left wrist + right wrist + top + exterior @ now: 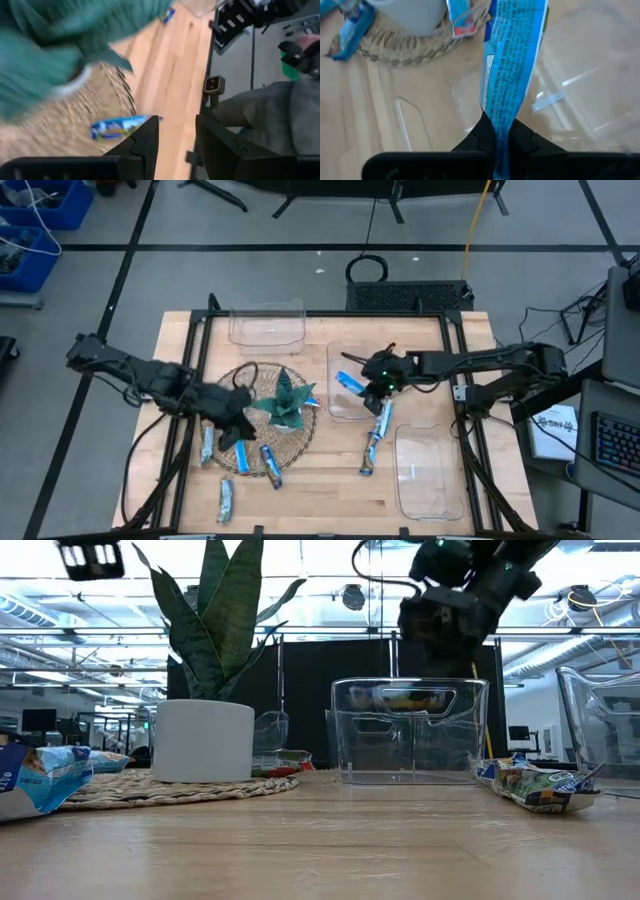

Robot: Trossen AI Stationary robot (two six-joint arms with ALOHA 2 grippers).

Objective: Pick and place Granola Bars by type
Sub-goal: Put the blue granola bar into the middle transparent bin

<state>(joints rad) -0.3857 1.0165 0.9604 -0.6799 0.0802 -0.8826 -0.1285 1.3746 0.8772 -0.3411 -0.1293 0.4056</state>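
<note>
My right gripper (378, 387) hangs over the middle clear container (345, 408), shut on a blue granola bar (512, 55). My left gripper (177, 135) is open and holds nothing. It hovers over the near edge of the woven mat (300, 442), beside the teal plant (285, 402) in its white pot (205, 740). A blue bar (117, 127) lies on the mat's edge just ahead of the left fingers. More bars lie flat on the wood near the mat (240, 458) (226, 500) and between the containers (375, 442). My right gripper pinches one end of the blue bar's wrapper (501, 135) between its two fingers. The fingers slant down from the table's right side and lie along the bar. The bar sticks out past the fingertips toward the plant, over the middle container.
A second clear container (268, 325) stands at the far edge and a third (430, 470) at the near right. A bar (535, 785) lies on the wood just in front of the middle container (410, 730). A person in grey (270, 120) sits past the table's edge.
</note>
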